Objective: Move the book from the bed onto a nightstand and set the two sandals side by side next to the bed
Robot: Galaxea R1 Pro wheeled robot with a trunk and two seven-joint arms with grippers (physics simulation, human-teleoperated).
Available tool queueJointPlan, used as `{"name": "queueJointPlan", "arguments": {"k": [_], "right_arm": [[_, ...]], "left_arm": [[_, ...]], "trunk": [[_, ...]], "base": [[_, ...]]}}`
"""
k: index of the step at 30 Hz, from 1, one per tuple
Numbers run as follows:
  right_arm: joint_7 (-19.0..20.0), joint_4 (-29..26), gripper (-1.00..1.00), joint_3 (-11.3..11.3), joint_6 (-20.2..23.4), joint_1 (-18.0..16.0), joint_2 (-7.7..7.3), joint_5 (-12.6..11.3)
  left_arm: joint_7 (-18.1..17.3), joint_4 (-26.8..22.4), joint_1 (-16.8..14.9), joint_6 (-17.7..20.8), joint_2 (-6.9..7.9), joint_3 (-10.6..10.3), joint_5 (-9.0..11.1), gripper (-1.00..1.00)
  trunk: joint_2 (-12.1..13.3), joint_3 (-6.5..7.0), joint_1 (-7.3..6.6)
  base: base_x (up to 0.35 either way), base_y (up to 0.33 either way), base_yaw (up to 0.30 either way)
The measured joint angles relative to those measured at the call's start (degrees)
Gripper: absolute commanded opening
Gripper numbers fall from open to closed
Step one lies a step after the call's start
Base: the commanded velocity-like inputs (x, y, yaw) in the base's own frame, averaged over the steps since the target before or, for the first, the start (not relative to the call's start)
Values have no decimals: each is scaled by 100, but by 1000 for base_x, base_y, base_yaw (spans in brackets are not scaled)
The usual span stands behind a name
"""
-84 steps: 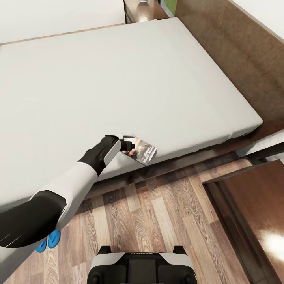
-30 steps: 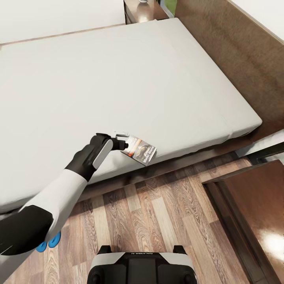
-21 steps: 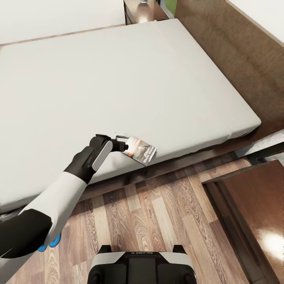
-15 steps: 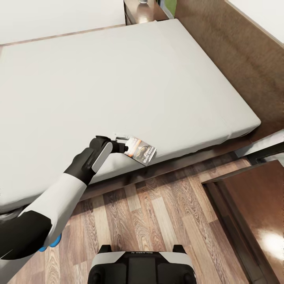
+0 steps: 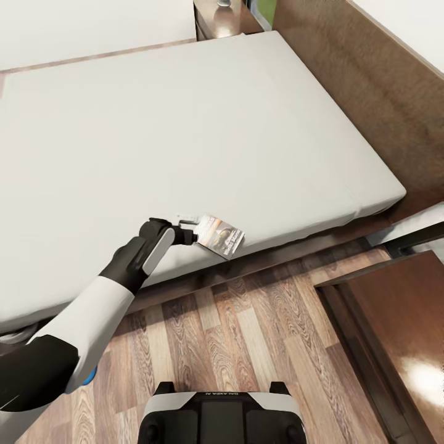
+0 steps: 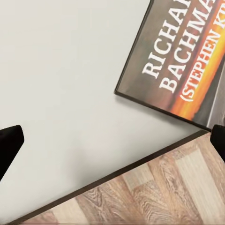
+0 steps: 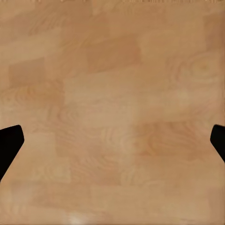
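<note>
left hand [image 5: 192,232] drawn back slightly, book [image 6: 187,61] cut off

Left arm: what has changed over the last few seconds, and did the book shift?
The left gripper has drawn back from over the book's corner toward its edge and hangs open, gripping nothing. The book lies where it was, at the mattress's near edge.

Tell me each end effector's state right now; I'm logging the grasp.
Left end effector: open, at the book, not holding it.
Right end effector: open, empty, over wood floor.
</note>
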Motion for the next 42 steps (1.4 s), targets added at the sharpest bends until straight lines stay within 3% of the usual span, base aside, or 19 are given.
{"name": "queueJointPlan", "arguments": {"k": [4, 8, 14, 21, 25, 27, 31, 37, 42], "right_arm": [[-4, -76, 100, -2, 2, -1, 0, -2], [-6, -113, 100, -4, 4, 0, 0, -3], [-7, -151, 100, -7, 5, -3, -1, -4], [-7, -209, 100, -8, 5, -6, -1, -4], [-7, -223, 100, -9, 3, -8, -1, -4], [-7, -230, 100, -7, 2, -10, -1, -4], [-5, -234, 100, -8, 2, -10, -1, -4], [-1, -234, 100, -2, 2, -11, -7, -4], [0, -233, 100, -1, 2, -11, -13, -4]], "left_arm": [[74, -4, 56, 0, 38, -2, -1, 100], [111, -3, 105, 3, 80, -3, -4, 100], [145, -17, 168, 13, 269, -1, -7, 100], [167, -30, 207, 22, 386, -7, -9, 100], [172, -189, 285, 140, 561, -12, -7, 100], [172, -503, 368, 317, 746, -18, -18, 100], [172, -965, 536, 556, 920, -20, -3, 100], [172, -1620, 907, 969, 1081, -3, -2, 100], [178, -1802, 1166, 982, 1248, -12, -13, 100]], "trunk": [[0, 0, 0], [159, 71, -87], [201, 90, -110], [201, 90, -110], [360, 161, -197], [440, 197, -241], [482, 216, -264], [482, 216, -264], [482, 216, -264]], "base": [[0, 0, 0], [0, 0, 0], [0, 0, 0], [0, 0, 0], [0, 0, 0], [0, 0, 0], [0, 0, 0], [0, 0, 0], [0, 0, 0]]}}
